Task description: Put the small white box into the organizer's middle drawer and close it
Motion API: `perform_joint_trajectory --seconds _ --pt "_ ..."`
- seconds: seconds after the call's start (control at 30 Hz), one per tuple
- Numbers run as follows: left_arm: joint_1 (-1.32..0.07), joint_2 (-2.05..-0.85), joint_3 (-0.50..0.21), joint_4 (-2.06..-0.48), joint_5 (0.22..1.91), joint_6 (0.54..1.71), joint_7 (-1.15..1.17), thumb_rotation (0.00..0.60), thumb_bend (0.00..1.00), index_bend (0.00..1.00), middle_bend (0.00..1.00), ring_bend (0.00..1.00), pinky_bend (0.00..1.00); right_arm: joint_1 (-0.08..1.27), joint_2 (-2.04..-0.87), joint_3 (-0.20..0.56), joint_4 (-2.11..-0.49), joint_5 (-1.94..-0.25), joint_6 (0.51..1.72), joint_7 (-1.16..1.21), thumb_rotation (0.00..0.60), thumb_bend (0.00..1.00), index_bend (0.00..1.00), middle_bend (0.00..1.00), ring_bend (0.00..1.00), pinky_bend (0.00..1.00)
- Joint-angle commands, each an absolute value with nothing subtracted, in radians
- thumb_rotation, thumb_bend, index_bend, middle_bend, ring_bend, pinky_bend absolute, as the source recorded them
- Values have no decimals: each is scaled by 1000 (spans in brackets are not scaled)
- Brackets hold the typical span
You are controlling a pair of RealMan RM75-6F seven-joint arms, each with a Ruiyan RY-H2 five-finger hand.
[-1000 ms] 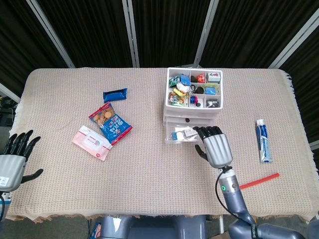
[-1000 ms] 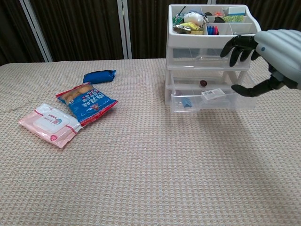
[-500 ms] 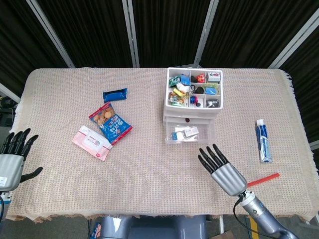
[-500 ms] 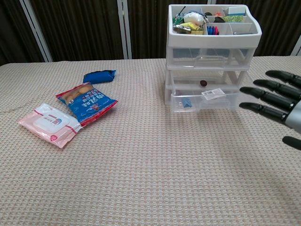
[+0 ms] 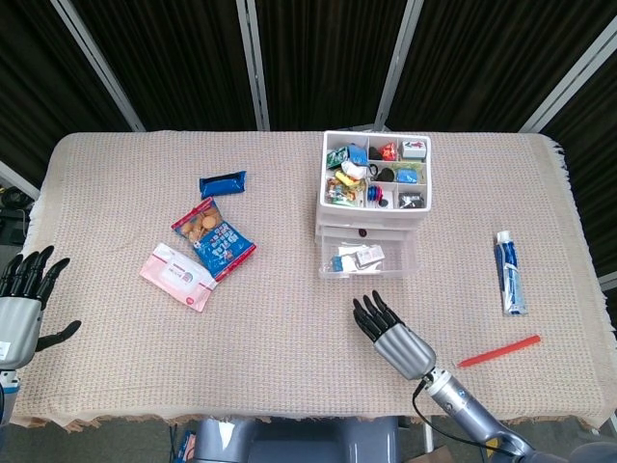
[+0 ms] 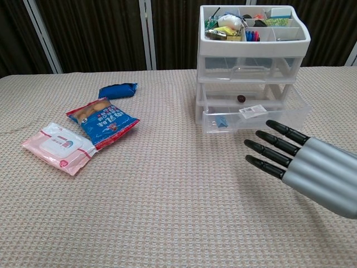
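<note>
The white organizer (image 5: 376, 198) (image 6: 252, 67) stands right of the table's centre, its top tray full of small items. One clear drawer (image 5: 367, 260) (image 6: 290, 114) near its bottom stands pulled out toward me. The small white box (image 5: 367, 254) (image 6: 252, 110) lies inside that drawer beside other small bits. My right hand (image 5: 390, 334) (image 6: 304, 163) hovers in front of the drawer, apart from it, fingers straight and spread, pointing at the organizer and holding nothing. My left hand (image 5: 21, 297) is at the table's left edge, fingers apart and empty.
A blue packet (image 5: 223, 183) (image 6: 117, 90), a cookie bag (image 5: 213, 236) (image 6: 103, 120) and a pink wipes pack (image 5: 176, 276) (image 6: 58, 147) lie on the left half. A toothpaste tube (image 5: 509, 272) and a red stick (image 5: 498, 350) lie at the right.
My right hand has drawn back from the open drawer toward the table's front edge and a little left. The white box stays in the drawer. The left hand stayed in place.
</note>
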State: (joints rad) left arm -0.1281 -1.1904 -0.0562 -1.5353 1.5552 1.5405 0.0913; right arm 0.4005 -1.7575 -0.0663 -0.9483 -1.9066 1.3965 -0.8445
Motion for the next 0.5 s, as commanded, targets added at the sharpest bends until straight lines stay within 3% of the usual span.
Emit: perform_joint_trajectory --seconds 0.03,0.5 --pt "-128 -1192 -57 -1535 1555 1541 90 600 109 117 0 0 0 415 -1792 -44 -903 -1887 1373 -859 600 231 90 0 0 0" --pt "-128 -1192 -60 -1540 1545 1536 94 600 113 118 0 0 0 474 -1881 42 -785 -1803 1308 -884 600 231 90 0 0 0"
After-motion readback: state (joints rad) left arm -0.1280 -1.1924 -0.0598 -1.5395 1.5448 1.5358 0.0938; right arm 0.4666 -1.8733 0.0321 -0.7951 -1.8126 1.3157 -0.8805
